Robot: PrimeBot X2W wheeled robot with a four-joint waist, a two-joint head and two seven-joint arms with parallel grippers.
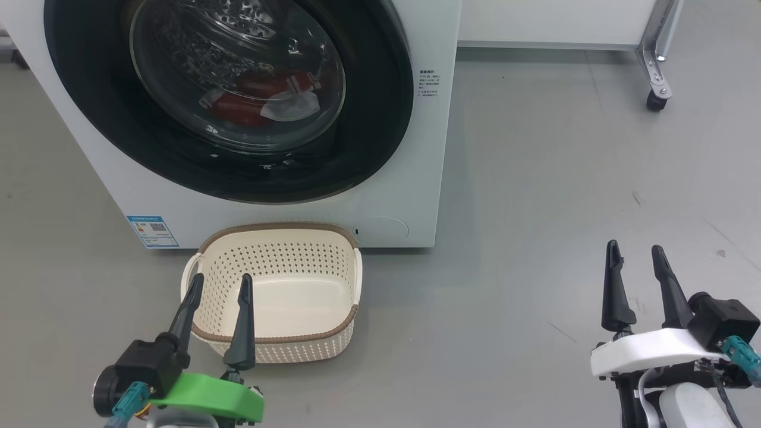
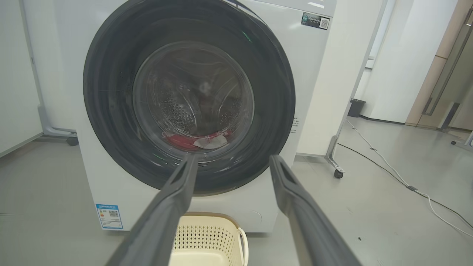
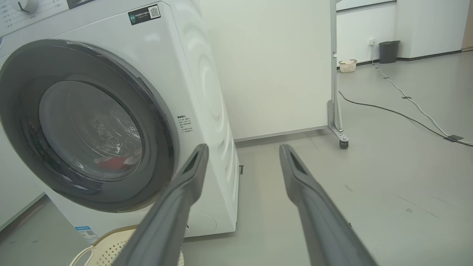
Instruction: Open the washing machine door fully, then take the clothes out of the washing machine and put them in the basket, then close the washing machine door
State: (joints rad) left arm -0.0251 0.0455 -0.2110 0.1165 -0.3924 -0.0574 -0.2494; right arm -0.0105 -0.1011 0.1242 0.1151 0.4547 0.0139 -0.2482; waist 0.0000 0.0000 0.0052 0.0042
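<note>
Saw a smooth grey floor (image 1: 535,208) in a white-walled room. Found the washing machine (image 1: 428,148) standing on it, the washing machine door (image 1: 380,119) shut, the clothes (image 1: 250,104) lying behind its glass. Found the basket (image 1: 285,258) empty, just in front of the machine. Noted a wheeled metal frame (image 1: 656,98) and a cable (image 3: 388,111) right of the machine. Found the left gripper (image 1: 222,278) near the basket and the right gripper (image 1: 634,246) over open floor, both with fingers apart, holding nothing.
</note>
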